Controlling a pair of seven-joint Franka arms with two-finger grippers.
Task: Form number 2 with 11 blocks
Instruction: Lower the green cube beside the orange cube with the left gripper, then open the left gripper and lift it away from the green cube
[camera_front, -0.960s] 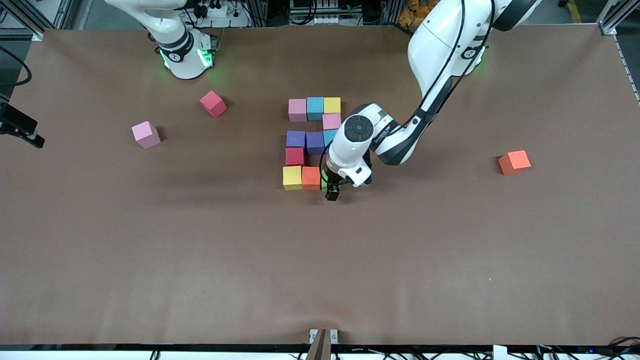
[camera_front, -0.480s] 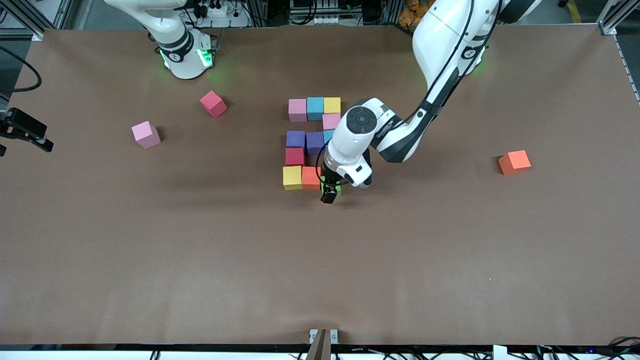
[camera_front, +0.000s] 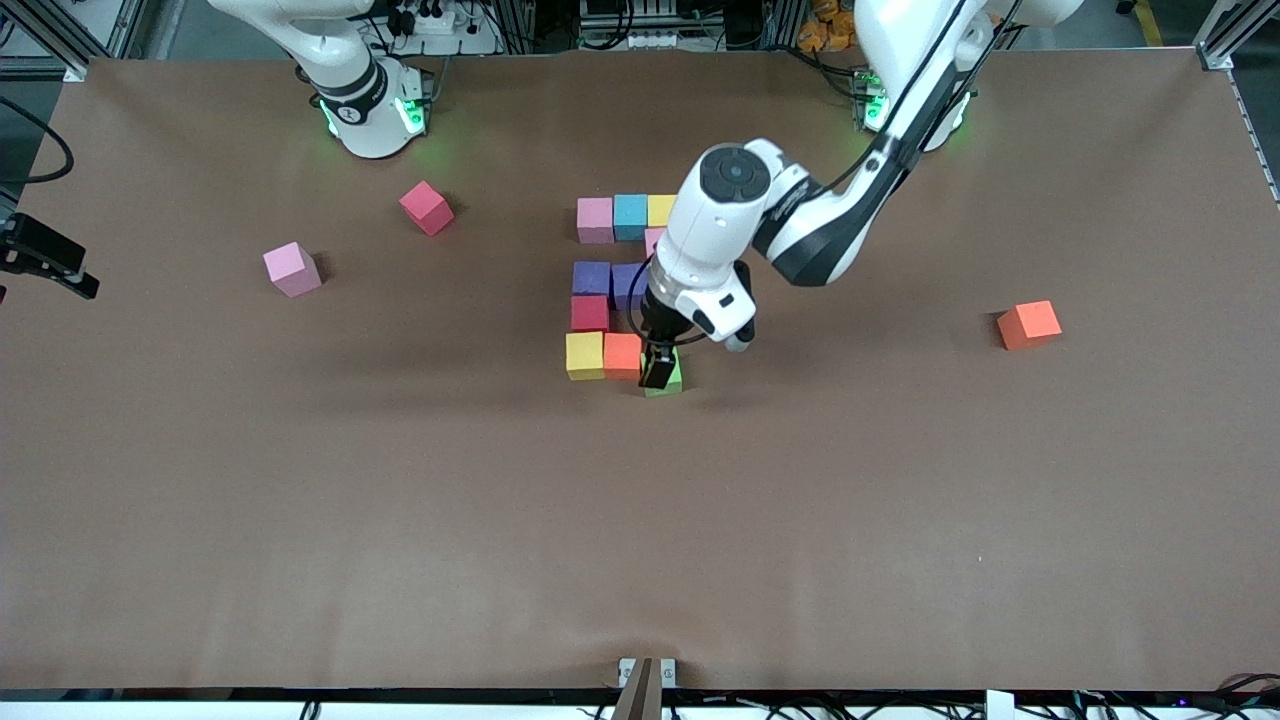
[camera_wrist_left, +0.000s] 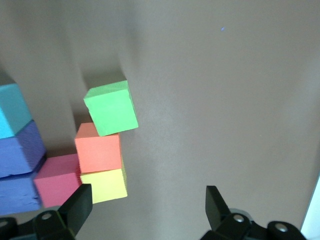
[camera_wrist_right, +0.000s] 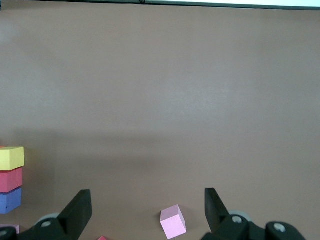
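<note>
The left end effector (camera_front: 659, 370), fingers apart and empty, hangs over the green block (camera_front: 666, 378), which sits slightly askew at the end of the number 2 (camera_front: 620, 285)'s nearest row, beside the orange block (camera_front: 622, 355); likely just released. The right end effector (camera_wrist_right: 145, 212) waits with fingers apart near the tabletop (camera_front: 400, 520)'s right-arm end.

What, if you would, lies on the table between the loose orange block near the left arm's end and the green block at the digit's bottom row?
Nothing: between the loose orange block and the green block the front view shows only bare brown table.
</note>
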